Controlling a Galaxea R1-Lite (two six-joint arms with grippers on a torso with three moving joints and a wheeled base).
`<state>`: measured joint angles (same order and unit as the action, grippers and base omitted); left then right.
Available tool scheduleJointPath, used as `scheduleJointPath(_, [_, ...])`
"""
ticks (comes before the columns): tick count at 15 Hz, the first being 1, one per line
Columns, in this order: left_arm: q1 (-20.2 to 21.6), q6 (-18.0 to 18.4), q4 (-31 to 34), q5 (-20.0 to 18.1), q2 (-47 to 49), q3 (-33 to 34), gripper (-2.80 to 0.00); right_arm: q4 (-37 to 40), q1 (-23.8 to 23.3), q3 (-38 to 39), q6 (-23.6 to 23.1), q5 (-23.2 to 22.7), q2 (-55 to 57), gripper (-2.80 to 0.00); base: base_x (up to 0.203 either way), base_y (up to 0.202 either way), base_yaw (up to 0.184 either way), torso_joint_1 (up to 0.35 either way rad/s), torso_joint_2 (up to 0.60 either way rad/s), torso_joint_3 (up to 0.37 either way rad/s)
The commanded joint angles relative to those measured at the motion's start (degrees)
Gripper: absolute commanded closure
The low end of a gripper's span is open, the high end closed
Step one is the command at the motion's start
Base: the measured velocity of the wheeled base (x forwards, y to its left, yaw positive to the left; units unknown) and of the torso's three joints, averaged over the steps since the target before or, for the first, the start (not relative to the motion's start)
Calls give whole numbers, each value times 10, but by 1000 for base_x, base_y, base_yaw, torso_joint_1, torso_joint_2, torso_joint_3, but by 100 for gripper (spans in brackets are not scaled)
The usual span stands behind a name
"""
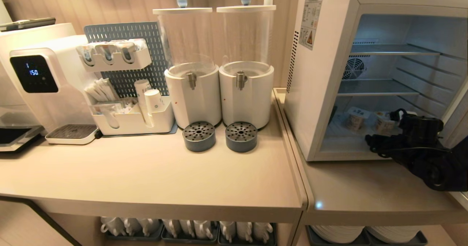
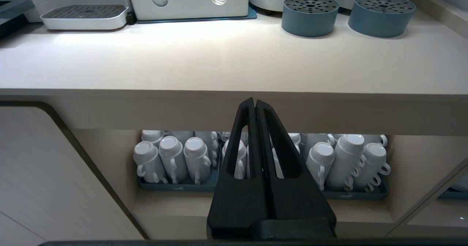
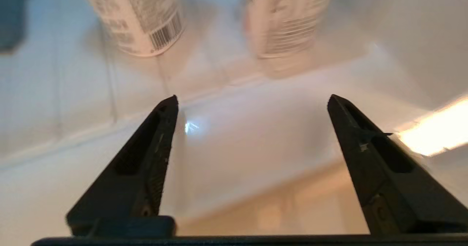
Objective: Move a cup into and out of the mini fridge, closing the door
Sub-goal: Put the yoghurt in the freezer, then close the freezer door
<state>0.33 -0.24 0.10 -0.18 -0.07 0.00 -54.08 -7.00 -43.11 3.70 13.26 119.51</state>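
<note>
While right pincer point(image 3: 252, 109) gapes | two cups point(image 3: 140, 17) beyond, untouched

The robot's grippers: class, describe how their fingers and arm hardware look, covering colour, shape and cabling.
Both are matt black. The left gripper has two long wedge-shaped fingers tapering to narrow tips, each with an elongated cut-out window, on a blocky black base. The right gripper has the same tapered fingers, with ribbed inner faces. In the head view, the right arm is bulky and black, with a thin black cable along it.

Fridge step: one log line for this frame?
fridge: open | cups: two on floor inside | right gripper: open, empty, facing cups | left gripper: shut, parked below counter
</note>
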Motion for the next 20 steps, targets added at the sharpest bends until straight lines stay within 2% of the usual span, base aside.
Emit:
scheduleJointPath(1, [0, 0, 0, 0, 1, 1, 0, -12, 0, 47, 2, -7, -82, -280, 0, 0, 0, 0, 0, 0])
scheduleJointPath(2, [0, 0, 0, 0, 1, 1, 0, -12, 0, 73, 3, -20, -116, -280, 0, 0, 0, 0, 0, 0])
scheduleJointPath(3, [0, 0, 0, 0, 1, 1, 0, -11, 0, 102, 4, -36, -151, 0, 0, 0, 0, 0, 0, 0])
scheduleJointPath(5, [0, 0, 0, 0, 1, 1, 0, -8, 1, 159, 6, -87, -231, 0, 0, 0, 0, 0, 0, 0])
scheduleJointPath(7, [0, 0, 0, 0, 1, 1, 0, 21, 1, 206, 6, -163, -332, 0, 0, 0, 0, 0, 0, 0])
scheduleJointPath(9, [0, 0, 0, 0, 1, 1, 0, 101, 0, 229, 5, -239, -449, 0, 0, 0, 0, 0, 0, 0])
scheduleJointPath(13, [0, 1, 0, 0, 1, 1, 0, 289, -1, 248, -6, -321, -647, 0, 0, 0, 0, 0, 0, 0])
scheduleJointPath(15, [0, 0, 0, 0, 1, 1, 0, 378, -1, 251, -11, -344, -746, 0, 0, 0, 0, 0, 0, 0])
scheduleJointPath(20, [0, 2, 0, 0, 1, 1, 0, 588, 18, 252, -20, -355, -1003, 0, 0, 0, 0, 0, 0, 0])
